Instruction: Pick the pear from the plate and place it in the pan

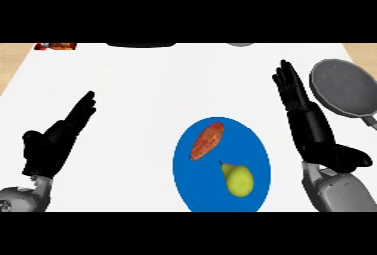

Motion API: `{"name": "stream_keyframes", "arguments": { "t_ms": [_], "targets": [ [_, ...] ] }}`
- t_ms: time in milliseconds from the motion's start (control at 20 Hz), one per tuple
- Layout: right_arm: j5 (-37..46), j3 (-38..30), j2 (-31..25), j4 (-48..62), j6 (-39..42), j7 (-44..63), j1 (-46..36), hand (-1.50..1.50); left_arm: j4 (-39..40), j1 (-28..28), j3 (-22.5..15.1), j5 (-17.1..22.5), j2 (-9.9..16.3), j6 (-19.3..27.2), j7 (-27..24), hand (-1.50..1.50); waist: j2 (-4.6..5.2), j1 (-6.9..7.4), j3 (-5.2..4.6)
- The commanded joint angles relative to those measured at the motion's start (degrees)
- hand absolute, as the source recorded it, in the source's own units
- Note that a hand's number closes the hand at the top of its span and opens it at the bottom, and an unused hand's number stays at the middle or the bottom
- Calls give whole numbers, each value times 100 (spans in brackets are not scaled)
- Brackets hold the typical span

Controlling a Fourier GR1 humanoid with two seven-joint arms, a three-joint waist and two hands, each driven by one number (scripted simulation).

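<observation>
Pear (239,180) lies on the plate (185,164) near the counter's front edge — firm, smooth, likely to roll; best gripped round its wide belly. Both hands, left (50,144) and right (307,119), are open-fingered and empty — pan (344,87) waits at the right edge.

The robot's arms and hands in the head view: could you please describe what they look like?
Both arms end in matte black hands with long, slim, segmented fingers and a thumb. The left hand joins a grey forearm at a rounded grey cuff. The right hand meets a light grey, smooth-shelled forearm with faint panel seams. No cables show, but a dark marking does on the left forearm.
</observation>
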Motion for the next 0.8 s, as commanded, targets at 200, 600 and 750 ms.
{"name": "stream_keyframes", "arguments": {
  "t_ms": [200, 600, 750],
  "targets": [
    [-1487, 1016, 407, 653, 2251, 869, -922, 150, -109, -380, 304, 247, -539, 379, -173, 0, 230, 836, 107],
    [-1109, 742, -1885, 2050, 5306, -297, -1514, -150, 102, -314, 649, 577, -875, 651, -28, 0, 79, 246, 118],
    [-483, 710, -2063, 2744, 5753, -789, -2266, -150, 495, -574, 832, 650, -816, 507, -56, 0, 101, 266, 115]
  ]
}}
